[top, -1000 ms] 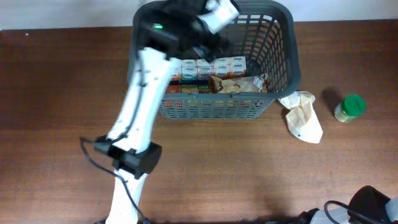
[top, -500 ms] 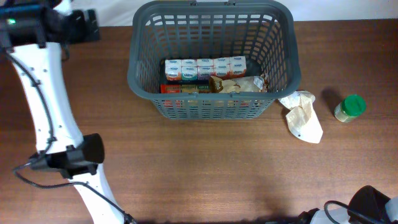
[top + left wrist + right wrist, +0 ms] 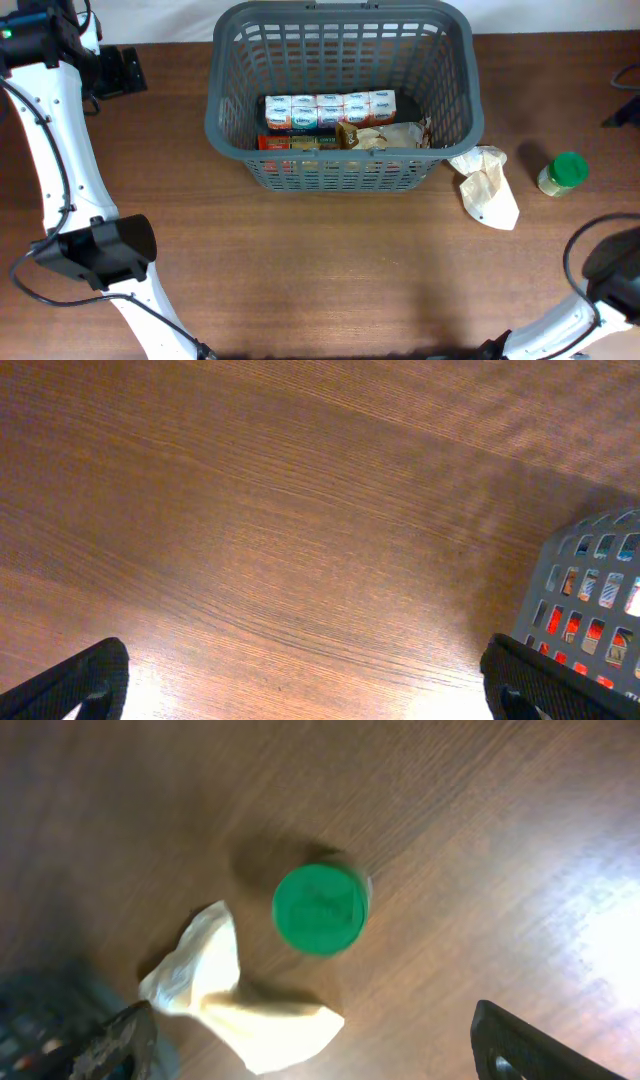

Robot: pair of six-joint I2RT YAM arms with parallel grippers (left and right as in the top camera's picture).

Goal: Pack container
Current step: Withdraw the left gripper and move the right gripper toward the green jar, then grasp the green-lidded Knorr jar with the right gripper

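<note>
container (image 3: 340,176) sits at far edge of table (image 3: 330,275).

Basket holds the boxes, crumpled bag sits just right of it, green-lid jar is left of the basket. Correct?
One error: the green-lid jar is right of the basket, beyond the crumpled bag, not left. The overhead view shows it. The boxes in the basket and the bag's place are as stated.

The overhead view is bright, even and sharp, with a faint shadow on the bench (image 3: 330,260) before the container (image 3: 225,130). The left wrist view is warm, with pale glare low on the wood and shade beside the container. The right wrist view is blurred: the green-lidded jar (image 3: 320,908) is fuzzy, there is glare at the right, and the upper left is dim.
</note>
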